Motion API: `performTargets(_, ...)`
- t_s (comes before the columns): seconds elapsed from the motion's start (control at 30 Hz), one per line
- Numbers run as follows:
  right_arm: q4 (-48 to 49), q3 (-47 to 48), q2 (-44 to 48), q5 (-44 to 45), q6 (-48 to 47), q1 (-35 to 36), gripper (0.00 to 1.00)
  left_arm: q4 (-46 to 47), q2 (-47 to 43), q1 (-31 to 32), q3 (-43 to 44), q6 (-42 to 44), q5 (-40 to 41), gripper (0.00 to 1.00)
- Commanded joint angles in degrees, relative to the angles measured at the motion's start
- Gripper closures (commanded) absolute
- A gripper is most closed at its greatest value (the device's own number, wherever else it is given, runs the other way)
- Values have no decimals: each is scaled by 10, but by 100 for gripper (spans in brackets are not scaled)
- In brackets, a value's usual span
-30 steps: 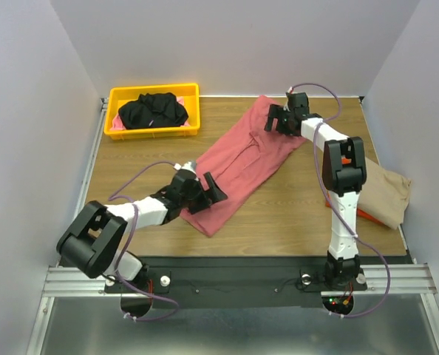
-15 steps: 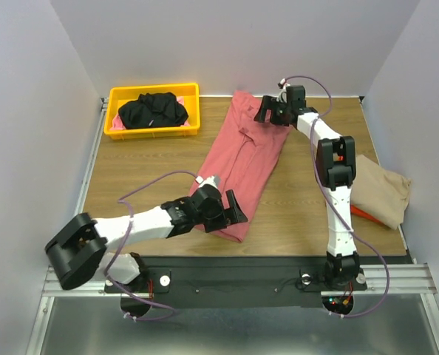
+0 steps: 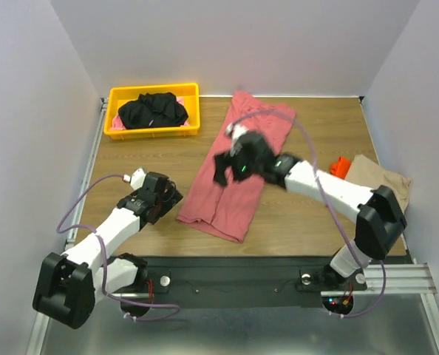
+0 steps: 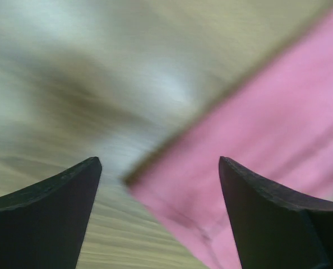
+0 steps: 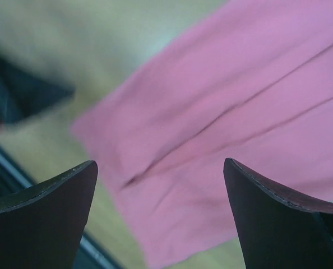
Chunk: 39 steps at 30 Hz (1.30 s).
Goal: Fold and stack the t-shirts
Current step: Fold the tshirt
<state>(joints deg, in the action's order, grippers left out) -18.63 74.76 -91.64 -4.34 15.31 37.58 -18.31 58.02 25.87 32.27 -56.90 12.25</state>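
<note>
Cloth of the long dusty-red t-shirt (image 3: pixel 227 205) looks limp, best pinched at hem corners; left gripper (image 4: pixel 158 165) and right gripper (image 5: pixel 161 165) gape empty.

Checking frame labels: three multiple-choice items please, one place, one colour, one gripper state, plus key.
1. The black t-shirt is: A) in the yellow bin B) on bare table C) in a gripper
2. Colour of the flat t-shirt under the right gripper: A) tan B) dusty red C) black
3. The left gripper is: A) shut on cloth B) shut, empty C) open, empty
1 A, it lies bunched inside the bin. 2 B, red cloth fills the right wrist view. 3 C, its fingers stand apart, gripping nothing.
</note>
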Motion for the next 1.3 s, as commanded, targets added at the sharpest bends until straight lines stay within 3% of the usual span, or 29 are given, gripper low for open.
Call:
performTargets(0.0,-20,-102,-8,148,55,132,0,-9,31,-52,-30,51,-14,10)
performTargets(0.03,-20,-123,-2,162,70,170,0,4,53,-56,-34,64,-37,21)
performTargets(0.27,-22,-188,-4,160,99,290,0,40,57,-58,-70,59,-86,34)
performTargets(0.4,-24,-214,-6,168,111,298,0,49,21,-58,-82,59,-101,34)
performTargets(0.63,-26,-214,-30,173,113,299,5,53,39,-56,-78,85,-138,34)
performTargets(0.8,-28,-214,-34,183,116,299,12,53,32,-46,-85,94,-164,40)
performTargets(0.87,-28,-214,-35,188,121,299,15,53,37,-45,-82,94,-164,47)
performTargets(0.93,-29,-213,-36,188,124,299,21,50,46,-43,-78,96,-162,52)
performTargets(1.0,-29,-214,-36,189,126,299,26,52,51,-43,-73,95,-159,64)
performTargets(1.1,-30,-216,-33,190,129,299,37,60,61,-42,-70,99,-171,100)
performTargets(1.23,-31,-222,-30,157,114,301,61,64,4,-38,-86,90,-185,100)
performTargets(1.27,-32,-224,-32,155,111,305,75,57,-17,-38,-98,69,-181,100)
